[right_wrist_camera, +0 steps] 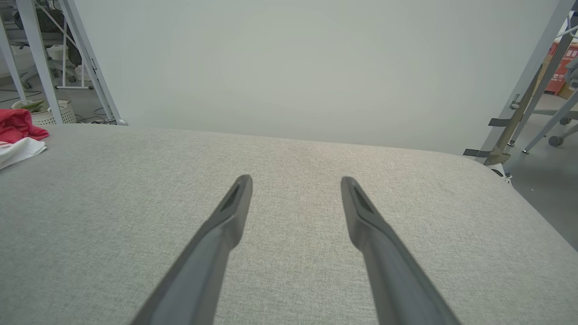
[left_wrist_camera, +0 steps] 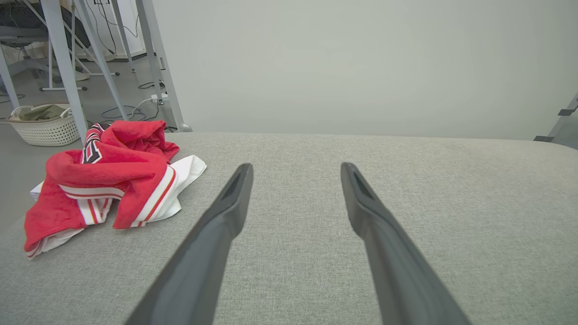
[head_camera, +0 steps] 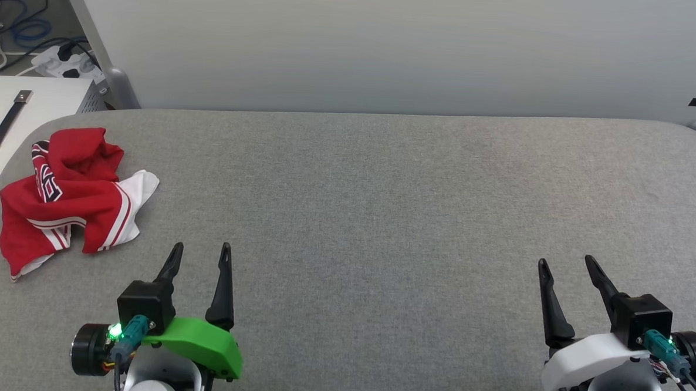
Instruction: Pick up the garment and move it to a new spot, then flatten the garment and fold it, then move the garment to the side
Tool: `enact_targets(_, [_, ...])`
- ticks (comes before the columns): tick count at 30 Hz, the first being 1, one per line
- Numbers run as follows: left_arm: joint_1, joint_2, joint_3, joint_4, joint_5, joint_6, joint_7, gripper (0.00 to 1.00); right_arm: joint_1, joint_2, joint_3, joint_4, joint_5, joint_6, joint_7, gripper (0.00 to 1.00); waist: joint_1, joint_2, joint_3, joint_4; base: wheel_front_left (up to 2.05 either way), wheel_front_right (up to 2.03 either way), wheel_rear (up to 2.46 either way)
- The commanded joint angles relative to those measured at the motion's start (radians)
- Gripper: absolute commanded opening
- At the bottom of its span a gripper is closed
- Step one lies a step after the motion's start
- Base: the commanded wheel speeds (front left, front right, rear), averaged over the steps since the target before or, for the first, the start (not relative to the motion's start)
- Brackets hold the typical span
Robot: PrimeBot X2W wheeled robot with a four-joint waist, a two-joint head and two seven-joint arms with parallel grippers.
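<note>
The garment [head_camera: 72,198] lies crumpled in a heap at the far left of the grey padded table [head_camera: 382,209]: red cloth, a white sleeve, striped trim and a bit of black lettering. It also lies at the left in the left wrist view [left_wrist_camera: 108,180], and its edge shows in the right wrist view [right_wrist_camera: 18,133]. My left gripper [head_camera: 200,249] is open at the lower left, to the right of the heap and nearer to me, apart from it. Over on the lower right my right gripper [head_camera: 565,261] is open, nothing between its fingers.
A white box with a black handle [head_camera: 4,122] stands off the table's left edge. Cables and a power strip [head_camera: 66,63] lie on the floor behind it. A pale wall [head_camera: 390,44] rises behind the table. A white basket [left_wrist_camera: 45,126] sits on the floor.
</note>
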Motion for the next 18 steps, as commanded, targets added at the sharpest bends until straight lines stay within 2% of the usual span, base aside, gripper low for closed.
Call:
enact_targets(1, [0.019,-0.002,-0.002,0.004,-0.01,-0.006,-0.009,1.0,0.005,0.001,-0.002,0.005,-0.011,0.0,-0.013,1.0,0.0,-0.0001,0.0,0.001,0.0,0.0,0.0])
enact_targets(18, [0.027,-0.003,-0.021,-0.006,-0.033,-0.03,-0.044,1.0,0.008,0.001,-0.01,0.015,0.003,-0.001,-0.047,1.0,0.0,-0.0001,0.01,0.009,0.0,0.0,0.0])
